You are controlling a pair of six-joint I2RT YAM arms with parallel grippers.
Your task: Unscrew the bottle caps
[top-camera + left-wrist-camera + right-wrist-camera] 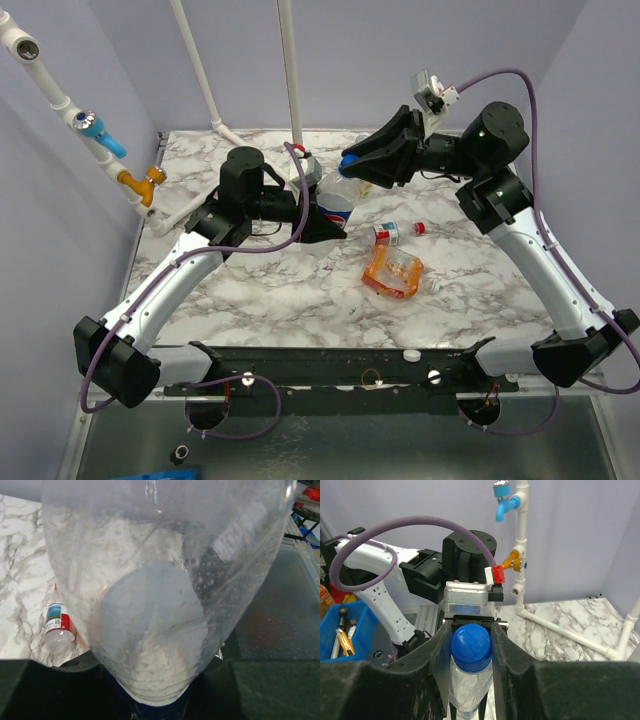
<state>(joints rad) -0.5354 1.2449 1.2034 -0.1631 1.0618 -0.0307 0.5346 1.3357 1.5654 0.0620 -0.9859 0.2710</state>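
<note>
At far left a white pipe (50, 85) with a blue tap (100, 135) rises beside the marble table (260, 300). The left arm reaches in toward the table's middle. The left gripper (322, 222) is clamped on the lower body of the Pepsi bottle (340, 200). In the left wrist view the clear wall of that bottle fills nearly the whole picture, with the dark fingers (40, 690) at either side of its base. The bottle is held tilted, neck pointing toward the right arm. The blue cap (471, 642) is on the neck. In the right wrist view it sits between the two fingers (440, 650), which press against it on both sides, so the right gripper (352, 160) is closed on the cap. To the right of the held bottle, the red-label bottle (387, 233) lies on its side on the marble. The red cap (419, 228) is on its neck. Nearer the arm bases, the orange-label bottle (393, 272) lies flat and appears crumpled. A white cap (411, 355) lies loose at the near edge, against the black rail (300, 365).
</note>
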